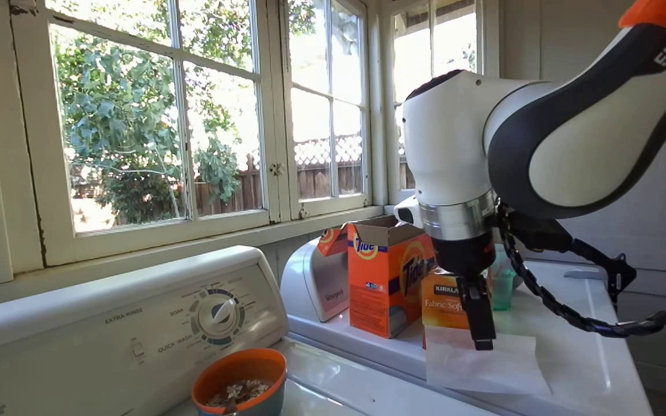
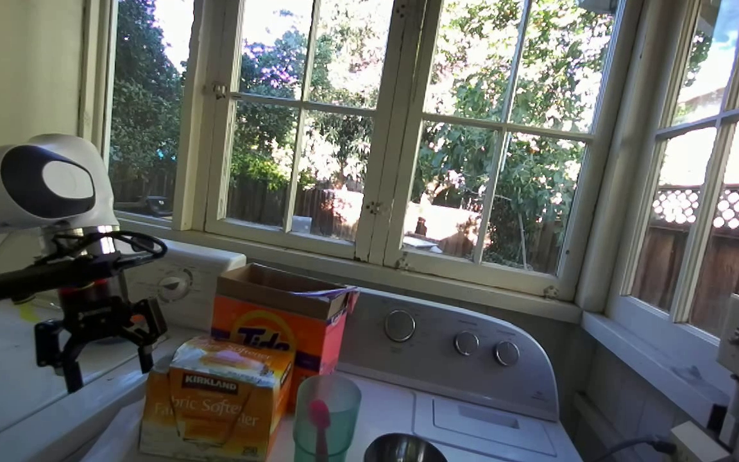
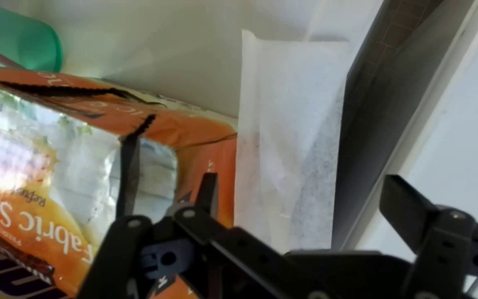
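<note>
White and papery, the sheet [image 3: 288, 124] lies along the edge of the counter [image 1: 576, 312], partly overhanging it, just beside the orange fabric softener box [image 2: 212, 410]. Your gripper [image 2: 110, 373] points down over the sheet with its fingers spread well apart, and you have nothing held between them. From the wrist view, you see the sheet in the space between the fingers, one of them near the box. Close by, you have the Tide box [image 1: 367, 289], its top open, plus a green cup [image 2: 345, 423] and a metal bowl [image 2: 406, 449].
</note>
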